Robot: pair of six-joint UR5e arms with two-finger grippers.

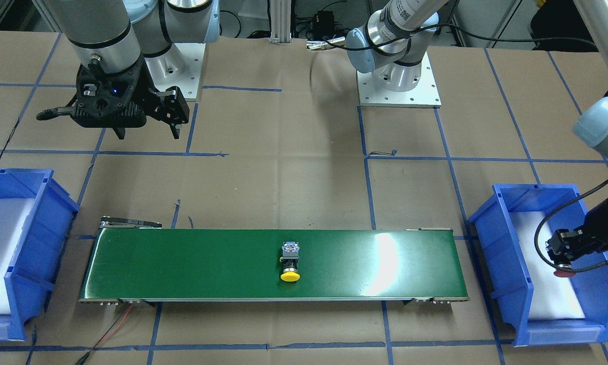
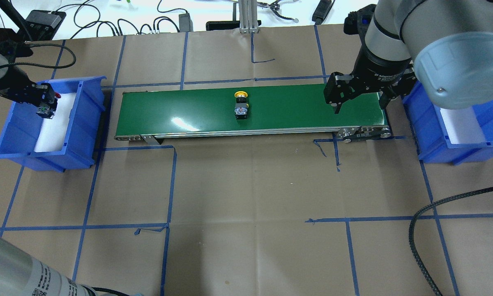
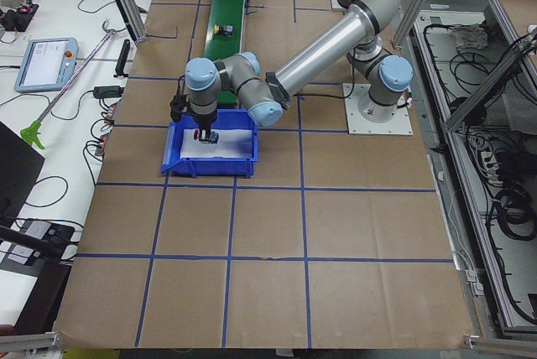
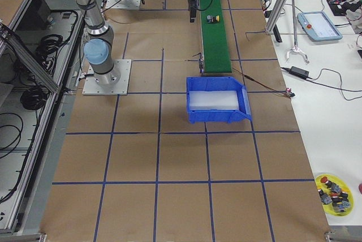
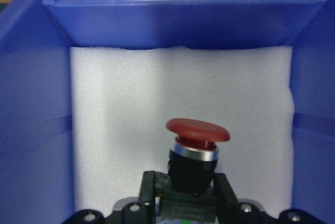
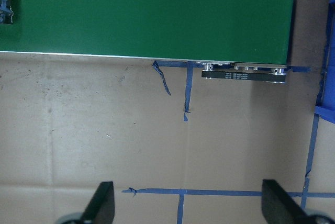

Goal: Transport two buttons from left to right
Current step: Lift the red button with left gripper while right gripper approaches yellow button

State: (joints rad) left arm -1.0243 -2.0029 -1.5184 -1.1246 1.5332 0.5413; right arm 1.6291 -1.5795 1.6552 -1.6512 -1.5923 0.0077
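Note:
The red button [image 5: 198,130] sits between the fingers of my left gripper [image 5: 186,179], cap pointing forward. That gripper [image 2: 49,100] is shut on it just above the white foam of the left blue bin [image 2: 86,107]; it also shows in the front view [image 1: 562,258]. The yellow button [image 2: 241,105] lies on its side at the middle of the green conveyor belt [image 2: 180,111], also in the front view [image 1: 290,261]. My right gripper [image 2: 359,105] is open and empty, held high near the belt's right end, away from the yellow button.
The right blue bin [image 2: 431,135] with white foam stands beyond the belt's right end. Blue tape lines cross the brown table. A black cable [image 2: 419,213] loops over the table's right side. The belt's roller bracket [image 6: 244,74] shows in the right wrist view.

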